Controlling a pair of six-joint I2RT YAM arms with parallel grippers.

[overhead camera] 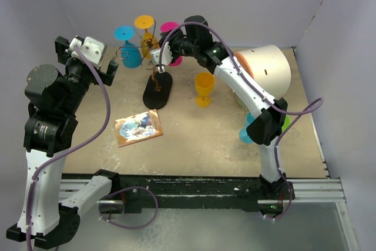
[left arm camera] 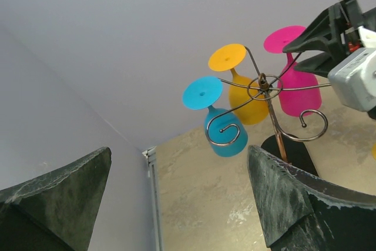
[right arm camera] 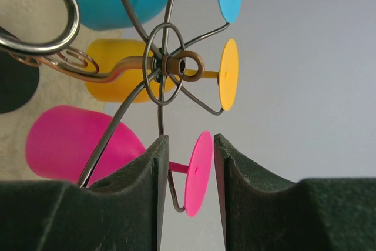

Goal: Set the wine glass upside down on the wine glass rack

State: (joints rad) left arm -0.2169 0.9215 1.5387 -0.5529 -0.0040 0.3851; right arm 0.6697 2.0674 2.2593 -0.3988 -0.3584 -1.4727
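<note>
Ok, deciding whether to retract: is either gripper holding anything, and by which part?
Nothing looks held. The right gripper straddles the foot of the pink glass with a gap showing; the left gripper is open and empty.

Right of the rack (overhead camera: 158, 92), the right arm (overhead camera: 247, 86) hides most of a blue glass (overhead camera: 245, 135) and perhaps a green one (overhead camera: 286, 124).

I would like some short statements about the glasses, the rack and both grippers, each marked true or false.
Three glasses hang upside down on the wine glass rack. True.
The orange glass on the table lies on its side. False: it stands upright.
The left gripper holds the blue glass. False: it is open and empty; the blue glass hangs on the rack.
The foot of the pink glass is between the fingers of the right gripper. True.
</note>
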